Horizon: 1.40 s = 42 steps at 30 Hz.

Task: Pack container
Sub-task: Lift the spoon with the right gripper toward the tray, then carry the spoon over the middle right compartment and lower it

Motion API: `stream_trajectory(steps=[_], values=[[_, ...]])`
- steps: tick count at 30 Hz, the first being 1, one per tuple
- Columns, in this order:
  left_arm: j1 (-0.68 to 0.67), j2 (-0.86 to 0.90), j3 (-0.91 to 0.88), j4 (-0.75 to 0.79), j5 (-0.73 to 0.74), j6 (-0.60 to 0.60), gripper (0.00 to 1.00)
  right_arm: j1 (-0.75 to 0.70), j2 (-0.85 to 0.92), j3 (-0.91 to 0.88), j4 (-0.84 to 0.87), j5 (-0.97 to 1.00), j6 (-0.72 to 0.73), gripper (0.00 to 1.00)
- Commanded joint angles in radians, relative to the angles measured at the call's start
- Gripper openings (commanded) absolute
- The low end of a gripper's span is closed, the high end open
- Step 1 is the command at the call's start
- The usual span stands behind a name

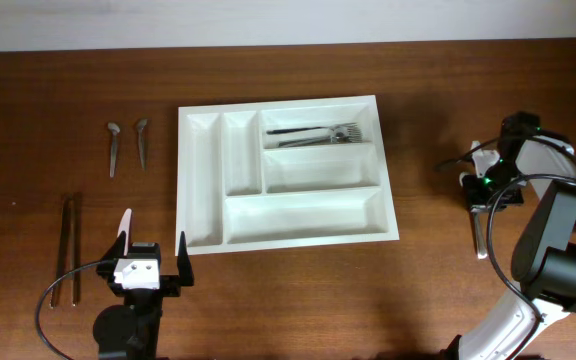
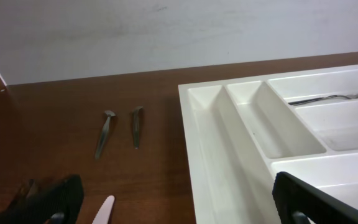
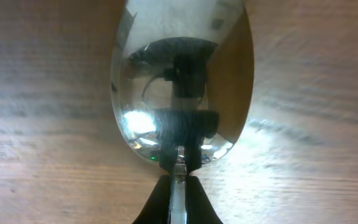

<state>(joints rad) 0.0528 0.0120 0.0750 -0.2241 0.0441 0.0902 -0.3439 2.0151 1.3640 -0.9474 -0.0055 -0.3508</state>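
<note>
Nearest, the left gripper (image 1: 153, 242) is seen with its fingers spread wide and nothing between them. At the right, the right gripper (image 3: 178, 198) is pinched shut on the neck of a spoon (image 3: 182, 74). Beyond, the container (image 1: 308, 215) is set mid-table, with forks (image 1: 318, 132) laid in its top long compartment. 2 short spoons (image 1: 113, 148) are placed well to its left.

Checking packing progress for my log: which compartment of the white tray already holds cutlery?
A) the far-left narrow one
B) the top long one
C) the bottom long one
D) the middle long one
B: the forks lie in the top long compartment of the container; the other four compartments show only bare white.
</note>
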Motion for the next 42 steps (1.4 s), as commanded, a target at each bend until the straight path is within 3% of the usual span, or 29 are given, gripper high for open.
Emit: stream_trajectory(steps=[1,10,22,27,36,42], values=[[0.002,-0.007,-0.006,0.0,-0.011,0.016,0.99,0.004,0.005,0.069,-0.014,-0.049,0.019,0.04],[0.002,-0.006,-0.006,0.0,-0.011,0.016,0.99,0.018,0.005,0.256,-0.12,-0.074,0.097,0.04],[0.002,-0.006,-0.006,0.0,-0.011,0.016,0.99,0.156,0.005,0.509,-0.175,-0.257,0.585,0.04],[0.002,-0.007,-0.006,0.0,-0.011,0.016,0.99,0.242,0.005,0.521,-0.148,-0.257,0.808,0.04],[0.002,-0.006,-0.006,0.0,-0.011,0.016,0.99,0.398,0.005,0.52,-0.051,-0.252,1.059,0.04],[0.002,-0.006,-0.006,0.0,-0.011,0.016,0.99,0.471,0.005,0.52,-0.035,-0.252,1.378,0.04]])
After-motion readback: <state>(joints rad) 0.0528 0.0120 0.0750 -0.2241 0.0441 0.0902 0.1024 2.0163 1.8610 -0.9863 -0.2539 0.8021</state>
